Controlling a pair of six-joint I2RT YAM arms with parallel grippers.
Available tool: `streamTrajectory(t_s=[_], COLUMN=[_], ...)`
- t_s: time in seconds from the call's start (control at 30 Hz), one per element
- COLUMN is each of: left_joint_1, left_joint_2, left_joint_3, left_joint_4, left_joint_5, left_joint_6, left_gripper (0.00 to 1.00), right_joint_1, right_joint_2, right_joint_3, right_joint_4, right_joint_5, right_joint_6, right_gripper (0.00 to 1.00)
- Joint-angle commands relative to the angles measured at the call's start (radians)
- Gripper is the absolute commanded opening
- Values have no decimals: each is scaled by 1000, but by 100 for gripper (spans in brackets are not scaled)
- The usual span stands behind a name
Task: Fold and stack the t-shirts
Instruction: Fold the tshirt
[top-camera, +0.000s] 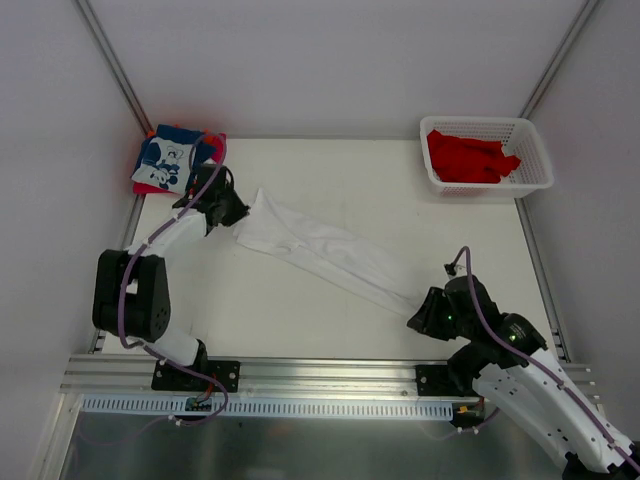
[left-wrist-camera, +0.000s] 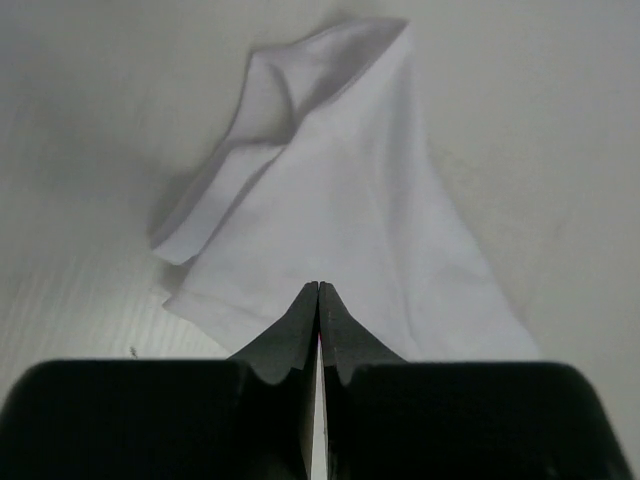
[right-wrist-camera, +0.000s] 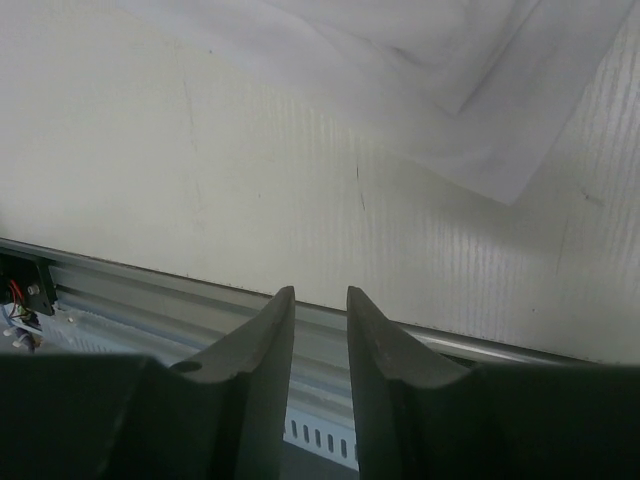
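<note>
Left pincer pressed together at the white t-shirt; right pincer spread, empty; the corner ahead lies free.

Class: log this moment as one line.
left gripper shut at white shirt end, hold unclear | right gripper open, empty | stack far left | red shirts in basket

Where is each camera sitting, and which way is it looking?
Top camera: up high behind the arms, looking down at the table, white shirt, basket; both arms show.
Left wrist camera: on the left arm, looking past its shut left claw at the shirt.
Right wrist camera: on the right arm, looking past its open right claw at the table's near rail and a shirt corner.
Shared: all three see the white shirt.
</note>
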Motion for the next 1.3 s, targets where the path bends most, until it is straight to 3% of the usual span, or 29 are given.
streamTrajectory(t_s=[0.0,0.37,0.7,1.1,1.27], left_joint_1=[-30,-77,-86,-58,-49], left_joint_2=[79,275,364,552,657], left_joint_3=[1,80,139,382,549], left_joint_4=[-2,1,-1,-33,-50], left_joint_5=[-43,-70,-98,-10,83], left_joint_6=[-24,-35,-21,31,76], left_gripper=[0,0,0,0,0], right_joint_1=[6,6,6,5,5], right_joint_2=[-44,-98,-82,-44,-3], right_joint_3=[42,82,190,282,299], right_joint_4=[-77,-154,-210,-267,-264], right_joint_5=[40,82,131,204,244], right_joint_6=[6,6,-20,-53,-67], right_gripper=[31,31,31,32,33])
